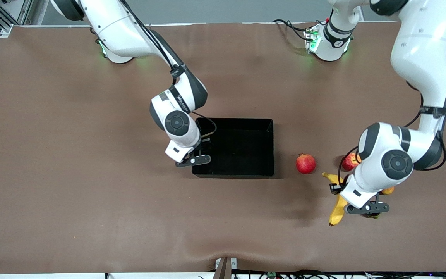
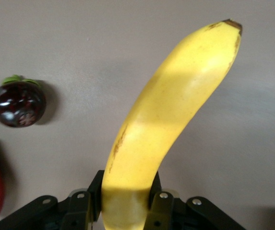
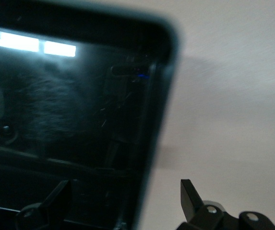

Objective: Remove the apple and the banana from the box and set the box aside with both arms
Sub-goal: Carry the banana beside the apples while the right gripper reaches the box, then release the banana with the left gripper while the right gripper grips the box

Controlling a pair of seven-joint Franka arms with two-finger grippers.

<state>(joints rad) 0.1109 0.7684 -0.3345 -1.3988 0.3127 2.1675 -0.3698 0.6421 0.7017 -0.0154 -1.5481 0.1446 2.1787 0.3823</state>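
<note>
One banana point(image 1: 338, 211), one apple point(image 1: 350, 162), one pomegranate point(image 1: 305, 163), one mango point(image 1: 388, 190) and one dark mangosteen point(image 2: 17, 103): five fruits. All are toward the left arm's end from the single black box point(image 1: 242, 147).

The brown table point(image 1: 72, 155) carried a black box point(image 1: 242, 149) at its middle. A red pomegranate point(image 1: 305, 163) lay beside the box, toward the left arm's end. A red apple point(image 1: 349, 162) lay further toward that end, and the left gripper held a yellow banana point(image 1: 337, 211) nearer the front camera than the apple. A dark round fruit with a green cap point(image 2: 17, 103) lay near the banana.
</note>
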